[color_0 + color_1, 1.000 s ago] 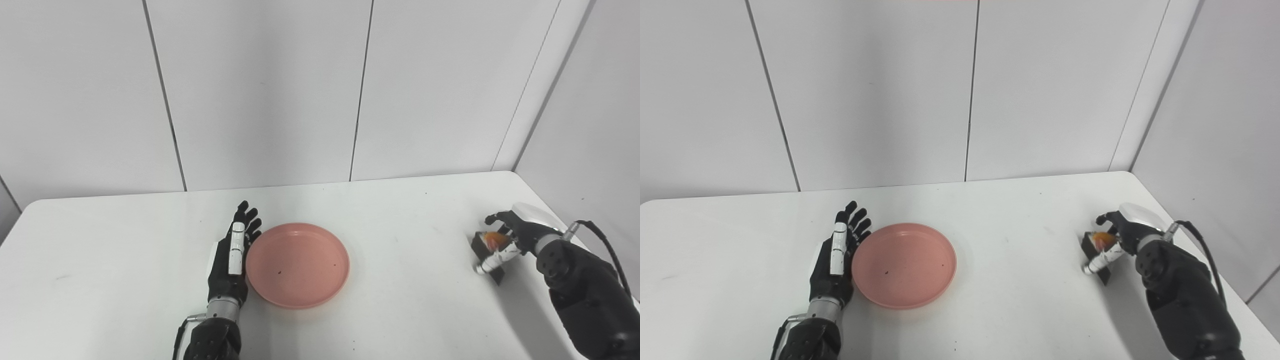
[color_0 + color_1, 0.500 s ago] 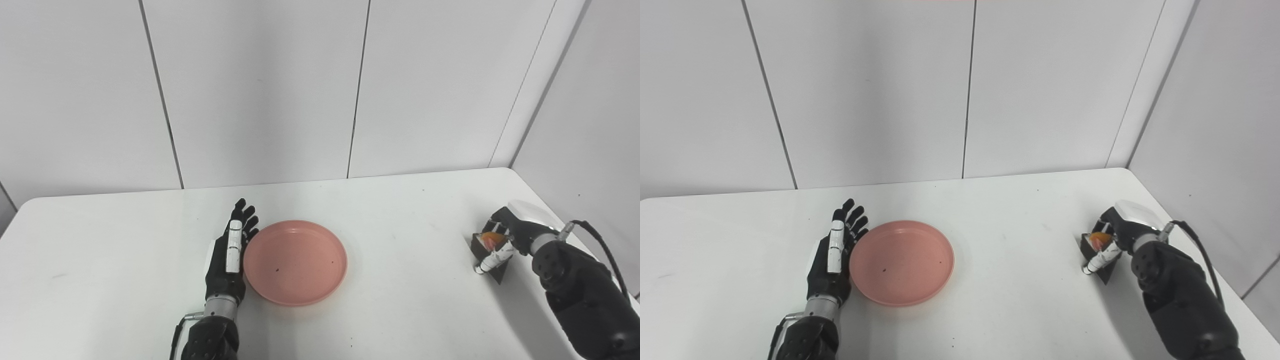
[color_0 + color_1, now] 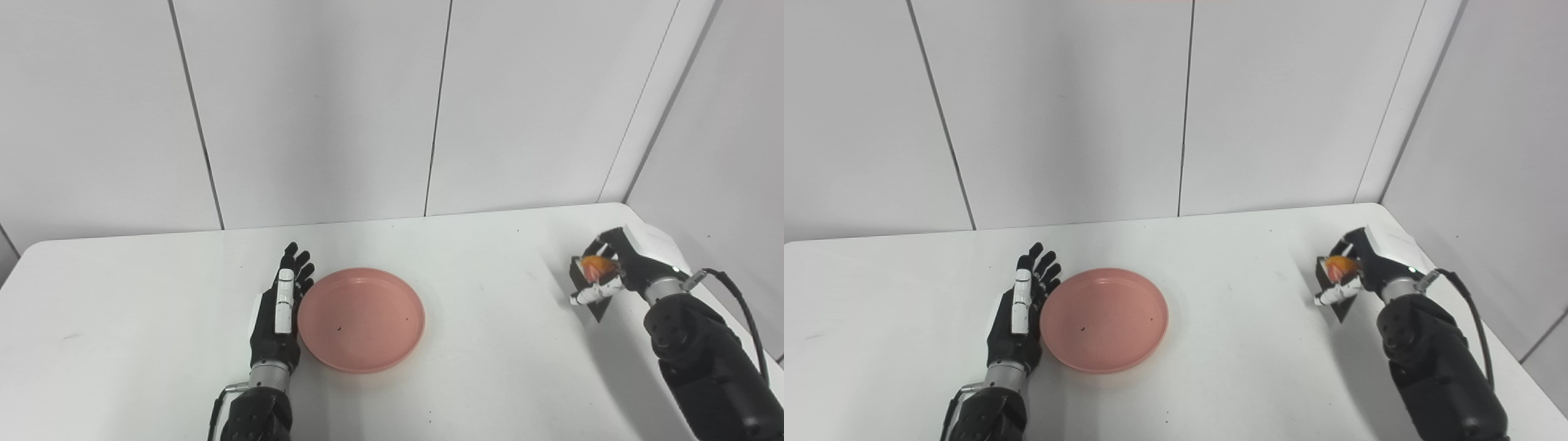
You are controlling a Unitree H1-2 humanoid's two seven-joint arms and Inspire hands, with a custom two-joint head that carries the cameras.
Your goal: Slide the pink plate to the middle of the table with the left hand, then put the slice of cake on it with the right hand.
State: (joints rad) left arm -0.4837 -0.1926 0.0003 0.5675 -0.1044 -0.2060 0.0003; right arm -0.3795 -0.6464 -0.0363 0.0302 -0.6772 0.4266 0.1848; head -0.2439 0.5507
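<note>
While the pink plate (image 3: 361, 318) lies near the middle of the white table (image 3: 502, 380), the sliding step appears complete and the transfer of the cake is what remains. Left hand (image 3: 277, 315): flat and released, fingers extended, its edge resting against the plate's left rim and grasping nothing. Right hand (image 3: 615, 269): closed around the slice of cake (image 3: 593, 274) near the table's right edge, well apart from the plate; whether the slice is clear of the tabletop cannot be told with certainty, though a shadow beneath it suggests that it is raised. Plate: round, shallow, with a low upturned rim and a smooth matte surface bearing a few small dark specks; probably rigid plastic. Cake: a dark wedge topped with an orange piece. Table: smooth, matte, lightly speckled, with rounded corners, set against plain pale wall panels (image 3: 318, 110).
</note>
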